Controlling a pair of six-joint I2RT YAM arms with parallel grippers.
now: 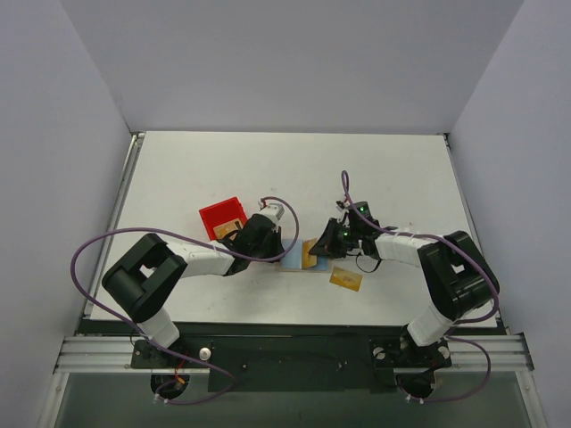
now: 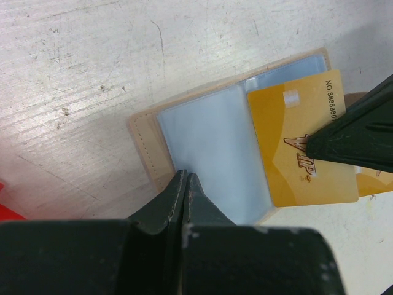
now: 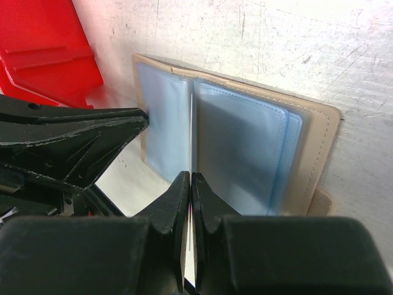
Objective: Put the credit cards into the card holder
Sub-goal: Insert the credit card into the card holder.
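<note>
The small beige-tan folding card holder [image 2: 144, 144] lies open on the white table [image 1: 375, 169], light blue plastic sleeves up, near the front edge and between the two arms. Bare surface stretches behind it and to the right. The left gripper [image 2: 186, 178] is closed, its tips on the holder's blue sleeve at one edge; whether they pinch the sleeve I cannot tell. The right gripper [image 3: 191, 178] is clamped on an orange-yellow flat credit card [image 2: 288, 153], whose leading edge meets the sleeves at the middle fold. A second credit card [image 1: 346, 280] lies loose on the table, near the holder. The red plastic bin [image 1: 219, 212] sits just behind the left gripper; a yellow-gold credit card lies inside it.
</note>
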